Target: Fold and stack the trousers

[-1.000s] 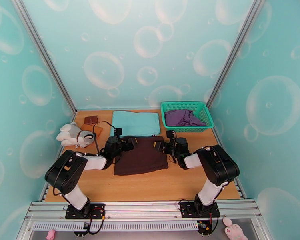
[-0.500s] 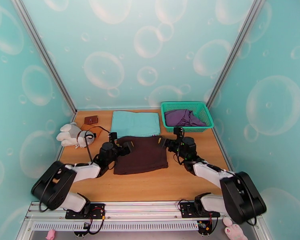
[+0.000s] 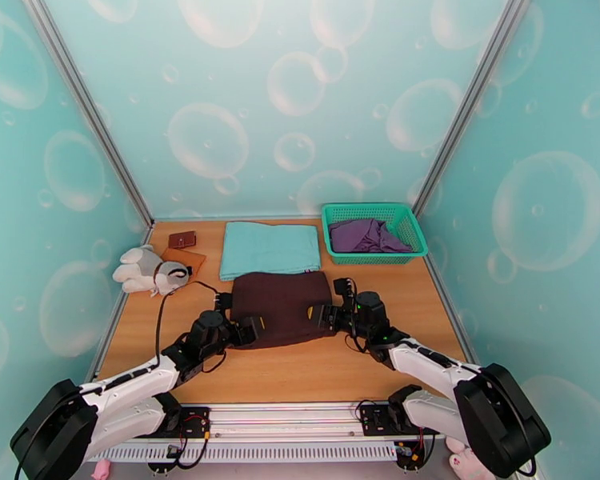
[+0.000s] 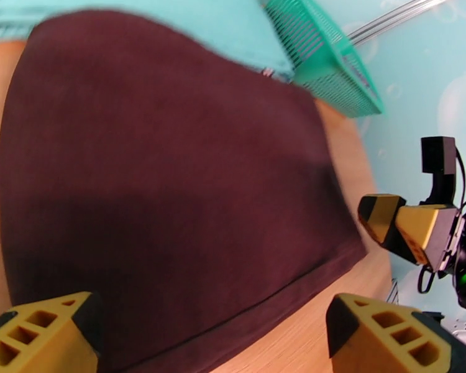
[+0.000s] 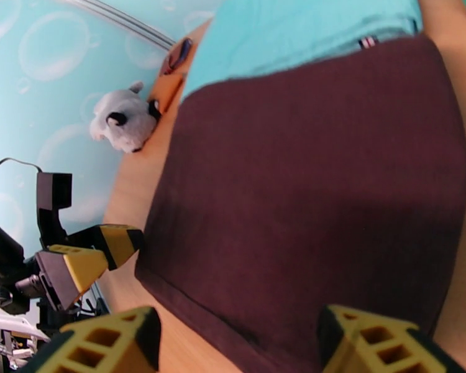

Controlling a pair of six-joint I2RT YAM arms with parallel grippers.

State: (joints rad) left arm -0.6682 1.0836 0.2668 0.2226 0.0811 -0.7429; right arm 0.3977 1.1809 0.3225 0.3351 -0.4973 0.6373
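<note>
Where the trousers lie, top view: we see the dark brown, soft matte trousers (image 3: pixel 282 307) folded into a compact rectangle mid-way across the wooden table (image 3: pixel 300 370). Their far edge meets the folded light teal cloth (image 3: pixel 270 246).
Left gripper, top view: the left gripper (image 3: pixel 250 330) sits low at the near left corner of the trousers.
Right gripper, top view: the right gripper (image 3: pixel 324 316) sits at the near right edge, facing the left one across the cloth.
Step in hand: we judge the folding done and the stacking onto the teal cloth still to come.
Doing it well: we would close each gripper on every layer at a near corner and bite equally deep on both sides. Then we would lift and carry in step, keeping the cloth taut so the fold does not open.
Basket, top view: the green plastic mesh basket (image 3: pixel 374 208) at the far right holds a crumpled purple garment (image 3: pixel 368 234), and we make out nothing else in it. It stands apart from the trousers.
Fingers, left wrist view: the yellow-and-black fingers (image 4: pixel 46 334) are spread wide with the near hem running between them, pinching nothing. Whether they touch the cloth we cannot tell.
Fingers, right wrist view: the right gripper's pair is likewise spread wide over the near edge and holds nothing.
</note>
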